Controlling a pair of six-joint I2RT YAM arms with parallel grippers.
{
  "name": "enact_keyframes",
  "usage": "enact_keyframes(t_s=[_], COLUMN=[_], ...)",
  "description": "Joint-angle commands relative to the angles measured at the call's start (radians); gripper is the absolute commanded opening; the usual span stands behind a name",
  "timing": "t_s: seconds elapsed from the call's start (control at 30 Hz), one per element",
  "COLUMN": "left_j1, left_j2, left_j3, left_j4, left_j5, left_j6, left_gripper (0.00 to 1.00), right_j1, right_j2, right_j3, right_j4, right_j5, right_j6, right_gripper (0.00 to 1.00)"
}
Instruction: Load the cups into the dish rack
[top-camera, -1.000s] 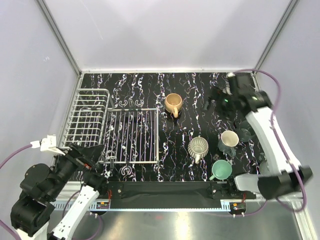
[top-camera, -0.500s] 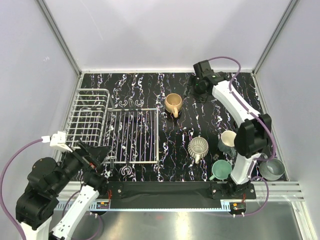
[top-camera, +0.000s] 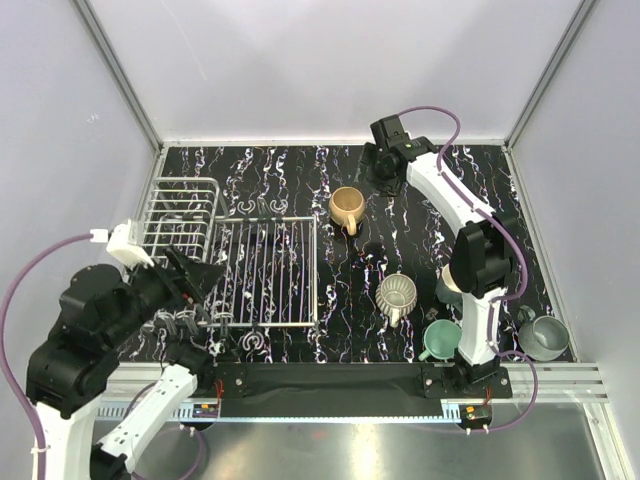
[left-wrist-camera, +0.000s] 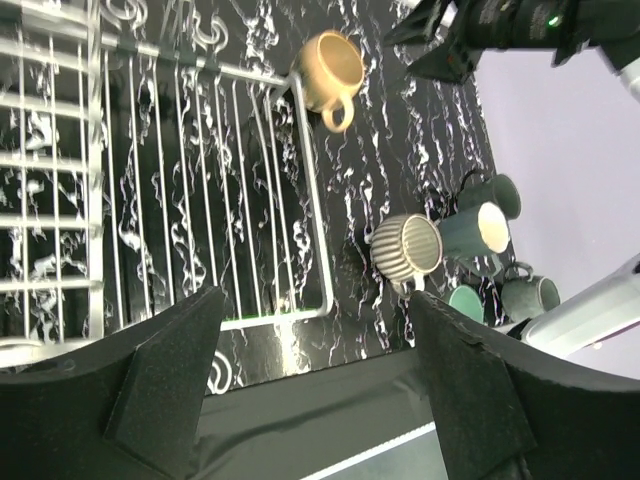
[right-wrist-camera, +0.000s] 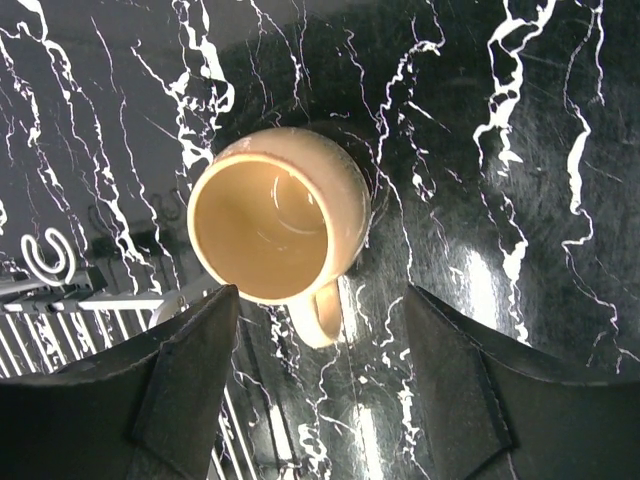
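Lab test booth: white walls (top-camera: 340, 60), aluminium frame posts (top-camera: 118, 75)

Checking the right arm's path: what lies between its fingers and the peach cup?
Nothing: the top view shows only bare marbled tabletop between the right fingers and the peach cup; the right wrist view agrees.

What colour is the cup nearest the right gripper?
The cup is peach-tan; the right wrist view shows it best.
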Motion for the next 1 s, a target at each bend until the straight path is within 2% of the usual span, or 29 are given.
enact_keyframes(t_s=[0.0,0.13,0.27,0.4,0.53,0.63,0.77,0.97], left_j1=[0.006,0.006,0.006,0.004,0.003,-0.005,-0.035,-0.097], left_j2=[0.051,0.101,0.122,0.142,0.200,0.251,0.308,0.420], left_j3=[0.103,0.093,0.039,0.012,0.034,0.050,0.103,0.130], left_j4=[0.013,0.043,0.083,0.105,0.111,0.126,0.126,0.158], left_j5=[-0.009,0.028,0.001,0.004,0.014,0.045,0.008,0.086], left_j6=[0.051,0.049,0.052,0.052,0.071,0.078,0.095,0.106], left_gripper=[0.80,0.78,0.78,0.78,0.78,0.78,0.78,0.78], right_j1=[0.010,0.010,0.015,0.027,0.039,0.048,0.051,0.050], right_j2=[0.025,0.064,0.102,0.150,0.188,0.205,0.199,0.187], right_j3=[0.049,0.058,0.087,0.115,0.127,0.139,0.118,0.087], right_j4=[0.028,0.036,0.031,0.021,0.015,0.002,-0.005,0.005], right_j5=[0.021,0.027,0.006,0.009,0.010,0.033,0.055,0.082], right_j6=[-0.020,-0.025,-0.023,-0.028,-0.022,-0.020,-0.029,-0.034], right_gripper=[0.74,0.73,0.72,0.68,0.54,0.54,0.54,0.54])
